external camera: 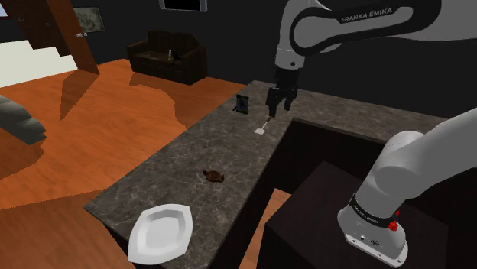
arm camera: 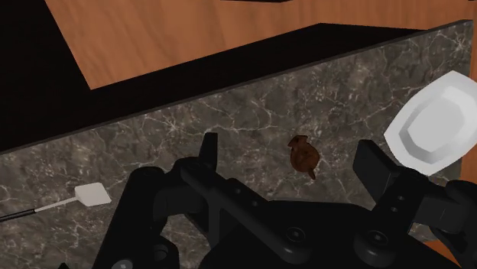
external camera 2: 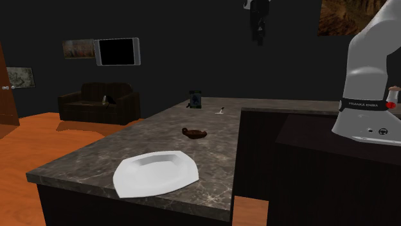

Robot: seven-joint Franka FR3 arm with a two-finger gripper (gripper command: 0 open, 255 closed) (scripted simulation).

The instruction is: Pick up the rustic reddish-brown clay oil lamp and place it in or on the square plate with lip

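The small reddish-brown clay oil lamp (external camera: pixel 214 176) (external camera 2: pixel 194 133) lies on the dark marbled counter (external camera: pixel 172 160), about midway along it. The white square plate with a raised lip (external camera: pixel 160 233) (external camera 2: pixel 156 172) sits at the counter's near end, with nothing on it. My black gripper (external camera: pixel 277 109) (external camera 2: pixel 258 33) hangs open, high above the counter's far end and well away from both. In the wrist view, the gripper (arm camera: pixel 289 153) is wide apart with nothing between its fingers; the lamp (arm camera: pixel 303 155) shows far below and the plate (arm camera: pixel 436 122) off to one side.
A small white spatula (external camera: pixel 262 128) (external camera 2: pixel 220 111) (arm camera: pixel 92 196) lies on the counter under the gripper. A small dark-blue upright object (external camera: pixel 243 104) (external camera 2: pixel 195 99) stands at the far end. A dark sofa (external camera: pixel 167 55) sits beyond, on the orange wood floor (external camera: pixel 92 130).
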